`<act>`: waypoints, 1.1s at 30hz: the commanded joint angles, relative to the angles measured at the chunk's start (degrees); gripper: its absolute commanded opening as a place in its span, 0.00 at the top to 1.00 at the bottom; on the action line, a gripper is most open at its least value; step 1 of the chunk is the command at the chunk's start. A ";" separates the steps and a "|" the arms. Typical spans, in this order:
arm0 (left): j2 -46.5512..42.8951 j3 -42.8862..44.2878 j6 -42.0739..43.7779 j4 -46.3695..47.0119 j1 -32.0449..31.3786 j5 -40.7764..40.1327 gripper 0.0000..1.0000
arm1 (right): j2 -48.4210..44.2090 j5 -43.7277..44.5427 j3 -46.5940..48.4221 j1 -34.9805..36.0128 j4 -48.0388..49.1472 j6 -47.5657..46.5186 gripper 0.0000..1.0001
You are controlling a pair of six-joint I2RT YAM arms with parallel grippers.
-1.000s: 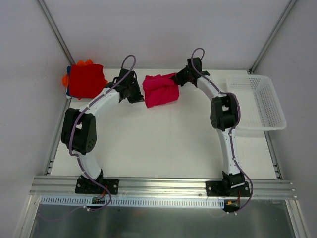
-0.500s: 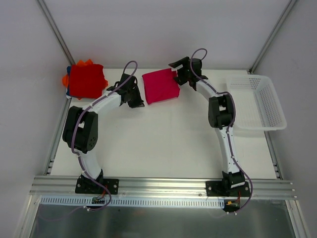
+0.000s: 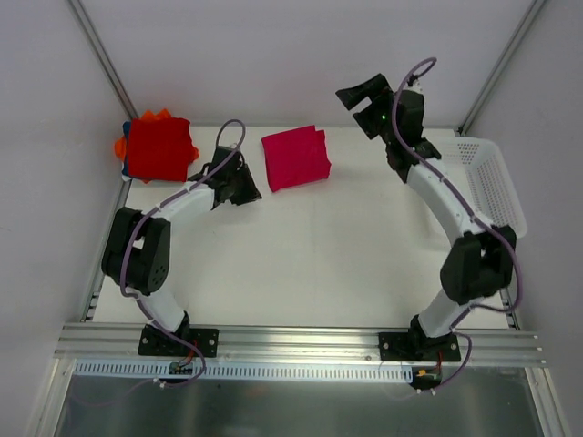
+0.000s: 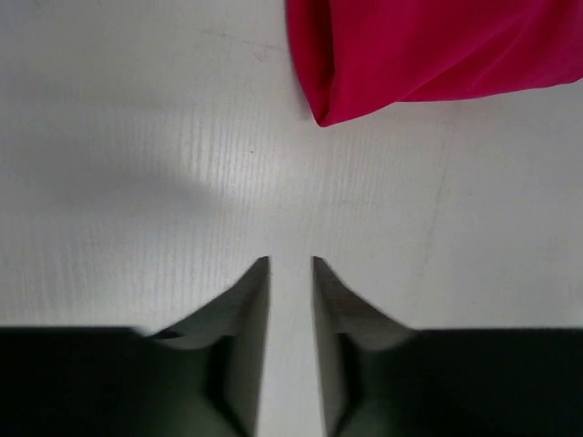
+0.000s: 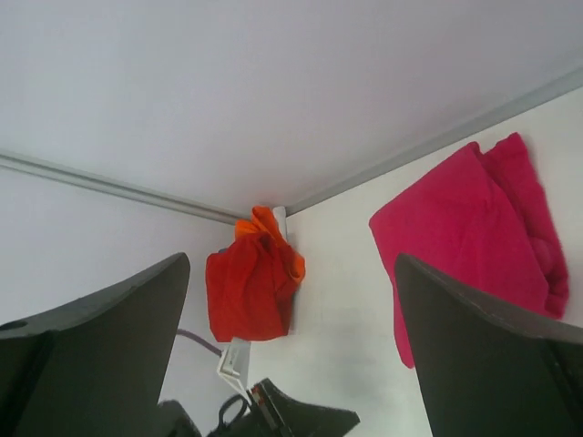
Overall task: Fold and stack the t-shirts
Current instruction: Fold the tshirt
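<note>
While the left pincer (image 4: 291, 264) hangs low over the table (image 3: 301, 273), its tips parted by a narrow slit with nothing between them, the crimson-pink t-shirt (image 3: 296, 158) lies flat ahead of it and slightly to its right. Bare table separates the two. The shirt is a folded near-square, slightly skewed. Its longer side runs across the pincer's line of reach, and a rounded folded corner points back toward the tips. The layered loose edges sit on the side away from this pincer.

The right pincer (image 3: 364, 94) is raised off the table beyond the shirt's far corner, spread wide and holding nothing. From it the shirt lies below and to one side.

The red and orange stack (image 3: 158, 146) sits in the far corner against the wall, well behind the left pincer's flank. Open table spreads on the near side. The white basket (image 3: 496, 196) stands at the table edge beside the right arm.
</note>
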 commanded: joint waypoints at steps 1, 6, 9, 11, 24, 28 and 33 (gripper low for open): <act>-2.97 -5.36 -0.22 10.90 3.19 2.33 0.62 | -11.13 5.14 -12.51 0.81 -3.71 -6.41 0.01; 2.90 -11.09 -3.12 26.38 9.53 11.41 0.02 | -29.47 7.61 -33.24 0.81 -3.00 -5.80 0.01; 6.95 -10.13 -5.31 30.79 10.85 15.28 0.01 | -38.18 8.67 -38.54 0.81 -5.01 -6.06 0.01; 8.19 -8.28 -6.02 31.23 10.94 15.38 0.01 | -41.98 9.46 -41.54 0.81 -6.60 -6.84 0.01; 20.49 5.76 -13.58 28.43 9.80 7.13 0.01 | -60.54 12.10 -44.36 0.81 -19.43 -11.42 0.00; 25.76 13.86 -14.10 23.34 7.34 5.27 0.01 | -61.25 12.28 -43.92 0.72 -20.58 -12.47 0.00; 33.15 24.30 -16.30 20.34 3.12 3.43 0.01 | -60.99 12.36 -43.92 0.81 -20.67 -13.44 0.01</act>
